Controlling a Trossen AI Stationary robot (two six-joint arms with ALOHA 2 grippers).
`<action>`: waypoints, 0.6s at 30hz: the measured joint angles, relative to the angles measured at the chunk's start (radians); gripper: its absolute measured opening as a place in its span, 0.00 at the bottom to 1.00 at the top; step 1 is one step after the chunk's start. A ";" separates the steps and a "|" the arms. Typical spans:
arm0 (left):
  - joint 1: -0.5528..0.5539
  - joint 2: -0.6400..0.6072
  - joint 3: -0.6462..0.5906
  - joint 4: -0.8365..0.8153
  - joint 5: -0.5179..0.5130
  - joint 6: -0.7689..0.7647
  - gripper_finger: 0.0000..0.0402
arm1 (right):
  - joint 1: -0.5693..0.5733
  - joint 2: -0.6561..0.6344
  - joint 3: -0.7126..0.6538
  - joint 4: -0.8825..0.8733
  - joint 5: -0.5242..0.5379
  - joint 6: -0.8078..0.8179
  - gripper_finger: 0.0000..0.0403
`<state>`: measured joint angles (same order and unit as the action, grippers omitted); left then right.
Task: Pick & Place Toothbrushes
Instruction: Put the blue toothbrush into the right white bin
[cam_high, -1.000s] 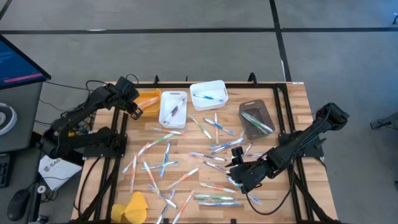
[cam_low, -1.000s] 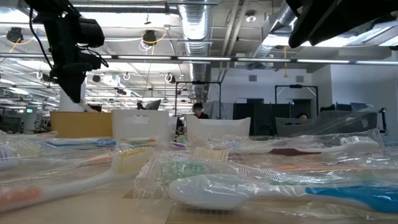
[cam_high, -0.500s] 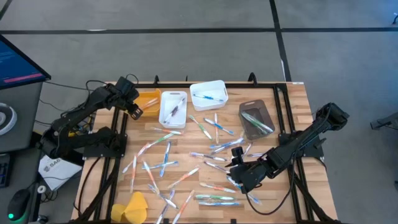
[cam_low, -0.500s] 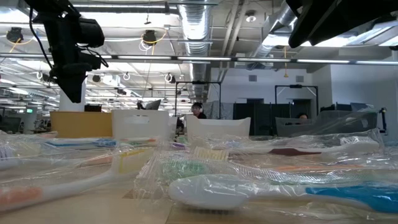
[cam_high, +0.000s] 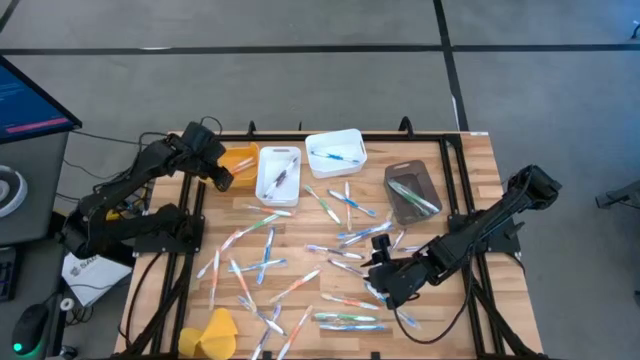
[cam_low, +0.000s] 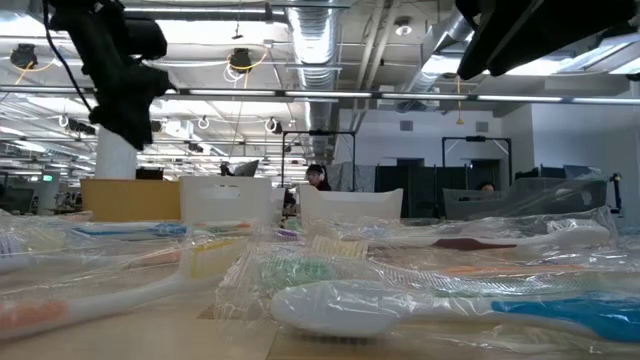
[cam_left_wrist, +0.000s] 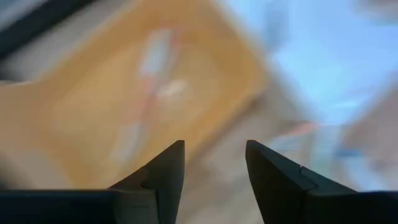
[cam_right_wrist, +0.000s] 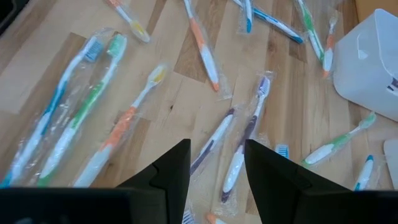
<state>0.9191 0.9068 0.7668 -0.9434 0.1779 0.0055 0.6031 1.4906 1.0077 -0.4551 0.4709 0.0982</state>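
Many wrapped toothbrushes (cam_high: 300, 262) lie scattered flat on the wooden table, and some lie in the bins at the far edge. My left gripper (cam_high: 219, 178) hangs open over the near left corner of the orange bin (cam_high: 238, 160), with nothing between its fingers (cam_left_wrist: 214, 149). The blurred left wrist view shows pale toothbrushes (cam_left_wrist: 152, 74) on the bin's floor. My right gripper (cam_high: 385, 285) stands open above the scatter at the near right. Nothing is between its fingers (cam_right_wrist: 217, 146), and a purple toothbrush (cam_right_wrist: 239, 155) lies on the table beyond them.
Two white bins (cam_high: 278, 175) (cam_high: 336, 152) and a brown bin (cam_high: 411, 192) stand along the far edge, each with toothbrushes in it. A yellow lump (cam_high: 212, 333) sits at the near left corner. Black frame rails (cam_high: 190, 240) run along both sides of the table.
My left gripper has risen a little above the orange bin and has turned and tipped at the wrist. My right arm has kept still, and the toothbrushes on the table lie as before.
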 joint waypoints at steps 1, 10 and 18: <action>-0.011 -0.010 0.000 0.016 0.072 -0.010 0.40 | -0.006 0.000 0.000 0.002 0.000 0.000 0.36; -0.278 -0.104 -0.034 0.332 0.326 -0.206 0.40 | -0.023 0.000 0.000 0.020 0.000 0.000 0.36; -0.666 -0.087 -0.236 1.021 0.327 -0.348 0.40 | -0.022 0.000 0.000 0.018 0.000 0.000 0.36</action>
<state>0.2531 0.8202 0.5312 0.0775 0.5048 -0.3423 0.5812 1.4906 1.0077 -0.4370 0.4710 0.0982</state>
